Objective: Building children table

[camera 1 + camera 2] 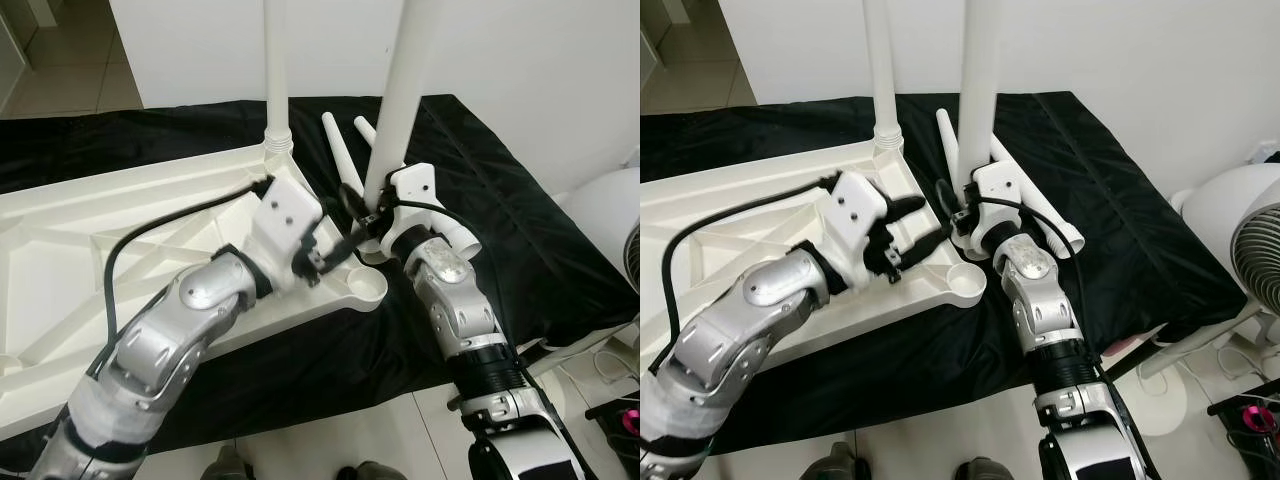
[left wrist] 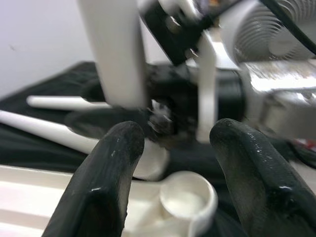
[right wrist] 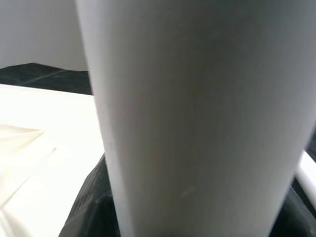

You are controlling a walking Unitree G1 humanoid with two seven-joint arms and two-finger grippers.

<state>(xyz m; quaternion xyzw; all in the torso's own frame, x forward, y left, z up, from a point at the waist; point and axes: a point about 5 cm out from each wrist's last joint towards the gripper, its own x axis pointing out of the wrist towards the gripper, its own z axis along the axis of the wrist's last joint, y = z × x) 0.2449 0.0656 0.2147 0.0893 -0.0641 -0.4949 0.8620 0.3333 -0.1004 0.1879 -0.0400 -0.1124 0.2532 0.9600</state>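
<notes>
Tabletop (image 1: 60,240) lies upside down on the black cloth (image 1: 500,230), one leg (image 1: 277,70) upright in its far corner. Right gripper (image 1: 368,215) clenches a second upright leg (image 1: 405,90) beside the near corner socket (image 1: 362,285). Left gripper (image 1: 335,255) hovers there, fingers (image 2: 111,173) spread and empty.

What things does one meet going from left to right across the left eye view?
White tabletop → left gripper → empty corner socket → table leg held upright by the right gripper → black cloth → white fan.
</notes>
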